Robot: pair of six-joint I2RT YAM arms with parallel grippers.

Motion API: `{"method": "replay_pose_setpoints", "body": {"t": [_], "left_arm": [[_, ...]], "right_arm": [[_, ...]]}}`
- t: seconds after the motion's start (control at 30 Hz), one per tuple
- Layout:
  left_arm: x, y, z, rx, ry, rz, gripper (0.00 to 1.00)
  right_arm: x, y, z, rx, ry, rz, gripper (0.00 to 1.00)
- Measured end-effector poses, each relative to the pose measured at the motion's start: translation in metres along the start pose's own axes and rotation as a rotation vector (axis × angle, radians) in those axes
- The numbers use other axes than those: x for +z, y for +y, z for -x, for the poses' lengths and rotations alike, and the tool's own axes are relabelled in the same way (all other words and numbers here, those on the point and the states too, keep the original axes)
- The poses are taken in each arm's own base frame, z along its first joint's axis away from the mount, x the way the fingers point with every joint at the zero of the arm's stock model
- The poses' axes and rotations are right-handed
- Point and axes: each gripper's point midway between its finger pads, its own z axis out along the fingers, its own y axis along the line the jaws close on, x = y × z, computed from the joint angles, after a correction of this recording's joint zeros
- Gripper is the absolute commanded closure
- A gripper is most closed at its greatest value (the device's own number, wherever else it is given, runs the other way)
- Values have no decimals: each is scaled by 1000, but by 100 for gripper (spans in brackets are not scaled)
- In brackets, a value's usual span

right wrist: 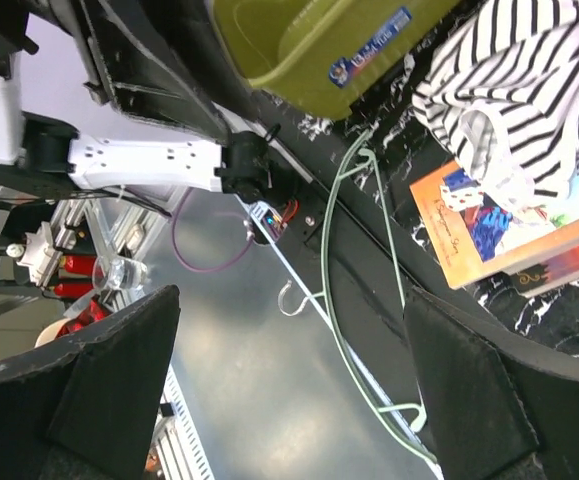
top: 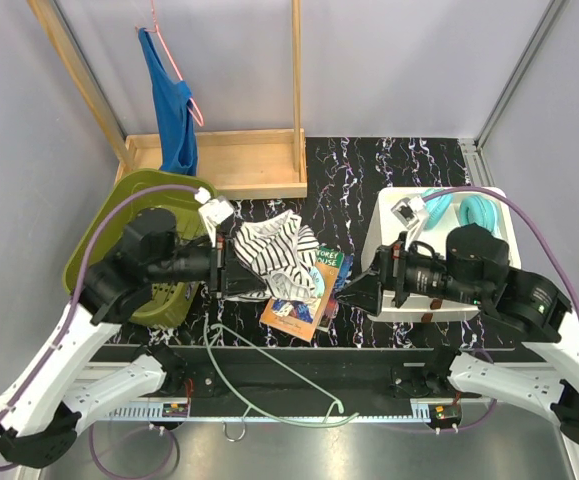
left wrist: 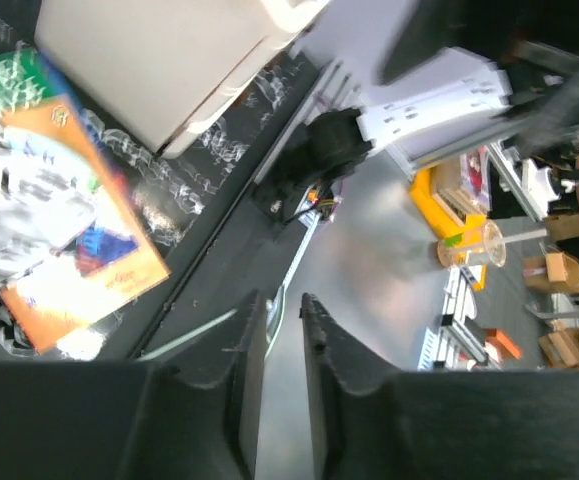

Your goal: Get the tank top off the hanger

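One striped tank top off one green hanger, both on the worktop. My left tool narrow, holding nothing; my right tool wide, holding nothing.

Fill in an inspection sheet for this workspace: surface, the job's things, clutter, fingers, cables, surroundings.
Surface: black marbled tabletop, crowded in the middle.
Job's things: black-and-white striped tank top lies crumpled, off any hanger; pale green wire hanger lies bare at the near edge.
Clutter: orange-and-blue paperback book partly under the striped top; olive-green plastic bin on the left; white plastic tray on the right holding teal rings.
Grippers: left gripper, fingers a narrow gap apart, nothing between them; right gripper, fingers wide apart, empty.
Cables: purple cable along each arm.
Surroundings: wooden rack at the back, with a blue tank top on a pink wire hanger.
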Motion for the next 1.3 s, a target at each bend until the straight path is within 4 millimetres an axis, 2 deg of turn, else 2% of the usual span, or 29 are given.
{"method": "replay_pose_setpoints", "body": {"t": [0.1,0.17,0.23,0.3,0.33,0.37,0.47,0.6,0.67,0.7,0.83,0.9,1.07,1.2,1.3], "left_arm": [[13,26,-20,-82,72,68,55],[16,57,-52,-179,146,182,58],[12,77,-73,-268,178,284,59],[3,90,-81,-331,145,384,61],[-7,95,-75,-348,68,444,61],[-9,95,-73,-350,43,453,61],[-38,95,-52,-375,-197,518,61],[-78,90,-35,-400,-455,541,60],[-97,89,-30,-413,-538,568,60],[-104,89,-28,-418,-566,580,60],[-132,83,-21,-431,-647,634,61],[-147,77,-18,-436,-683,649,62],[-169,72,-24,-476,-732,668,64],[-181,73,-37,-515,-765,669,64],[-191,68,-39,-519,-797,655,64]], "right_arm": [[11,-8,-7,5,47,-34,1],[24,-16,-15,-4,106,-59,2],[37,-26,-24,-18,172,-91,4],[50,-37,-35,-33,234,-123,5],[58,-40,-42,-45,270,-134,5],[65,-43,-50,-59,307,-140,5],[86,-46,-86,-119,435,-135,5],[127,-42,-150,-235,628,-118,24],[153,-45,-184,-275,703,-123,25],[164,-49,-199,-290,734,-131,28],[196,-51,-249,-363,807,-135,34],[211,-47,-268,-393,824,-128,39],[253,-30,-307,-428,820,-104,41],[278,-25,-321,-482,758,-137,49],[283,-28,-324,-508,733,-172,57]]}}
